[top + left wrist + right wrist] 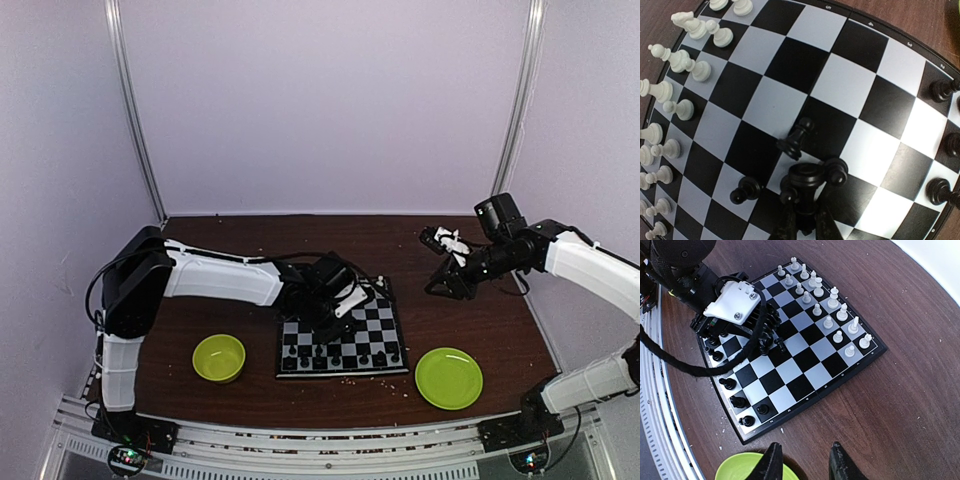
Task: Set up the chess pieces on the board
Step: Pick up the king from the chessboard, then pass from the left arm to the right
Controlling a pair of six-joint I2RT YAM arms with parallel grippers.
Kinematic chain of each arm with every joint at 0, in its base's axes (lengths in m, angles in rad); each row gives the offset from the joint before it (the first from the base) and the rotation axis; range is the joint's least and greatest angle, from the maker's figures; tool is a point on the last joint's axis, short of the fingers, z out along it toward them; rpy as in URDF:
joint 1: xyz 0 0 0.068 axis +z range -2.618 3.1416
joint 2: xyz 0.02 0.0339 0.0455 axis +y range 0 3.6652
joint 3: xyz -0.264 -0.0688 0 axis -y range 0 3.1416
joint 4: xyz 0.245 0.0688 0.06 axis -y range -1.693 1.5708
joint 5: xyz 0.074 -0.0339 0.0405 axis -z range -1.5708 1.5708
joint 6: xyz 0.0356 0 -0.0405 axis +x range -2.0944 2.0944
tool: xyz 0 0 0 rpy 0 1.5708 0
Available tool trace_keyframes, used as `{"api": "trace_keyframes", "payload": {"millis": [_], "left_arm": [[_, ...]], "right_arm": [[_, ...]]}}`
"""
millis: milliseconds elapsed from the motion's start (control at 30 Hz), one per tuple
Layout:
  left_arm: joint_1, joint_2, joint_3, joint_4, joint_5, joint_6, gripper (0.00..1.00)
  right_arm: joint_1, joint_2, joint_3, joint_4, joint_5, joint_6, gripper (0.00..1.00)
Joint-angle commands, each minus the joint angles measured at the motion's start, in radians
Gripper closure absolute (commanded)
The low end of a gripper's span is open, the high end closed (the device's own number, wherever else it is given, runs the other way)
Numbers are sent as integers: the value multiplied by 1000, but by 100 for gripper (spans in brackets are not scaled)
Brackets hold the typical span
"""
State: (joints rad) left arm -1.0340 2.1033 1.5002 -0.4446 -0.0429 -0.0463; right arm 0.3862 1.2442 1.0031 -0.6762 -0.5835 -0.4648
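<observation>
The board (385, 345) lies in the middle of the table, and it also shows in the right wrist view (805, 371). White chess pieces (682, 65) stand in two rows along its far side. Black chess pieces (735, 401) stand along the near side. My left gripper (806, 206) is low over the board (850, 90) and is shut on a black piece (806, 176) with a round top. Black pawns (746, 190) stand close around it, and one pawn (796, 140) is just ahead. My right gripper (805, 460) is open and empty, held high at the right (440, 285).
A green bowl (219, 357) stands left of the board. A round green plate (449, 377) lies to its right, and its rim shows under my right fingers (737, 469). Small crumbs lie on the brown table (480, 320). The left arm's cable (685, 371) hangs over the board.
</observation>
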Motion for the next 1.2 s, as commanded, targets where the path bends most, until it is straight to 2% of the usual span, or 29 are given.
{"api": "trace_keyframes", "payload": {"millis": [0,200,367,500,733,933,1167], "left_arm": [[0,-13,23,-44,-14,25,94],[0,-92,14,-60,16,38,99],[4,-151,79,-128,108,30,99],[16,-172,137,-199,221,17,99],[40,-179,239,-303,465,-22,100],[54,-150,360,-431,601,-40,100],[60,-138,387,-456,680,-89,100]], "right_arm": [[-5,10,6,4,-6,-3,69],[-5,14,22,-29,-49,-41,70],[2,-8,66,-94,-114,-115,69],[58,-40,85,-99,-88,-146,68],[305,-74,136,-92,188,-269,67],[493,-39,170,-53,438,-382,59],[617,50,223,-66,594,-446,58]]}}
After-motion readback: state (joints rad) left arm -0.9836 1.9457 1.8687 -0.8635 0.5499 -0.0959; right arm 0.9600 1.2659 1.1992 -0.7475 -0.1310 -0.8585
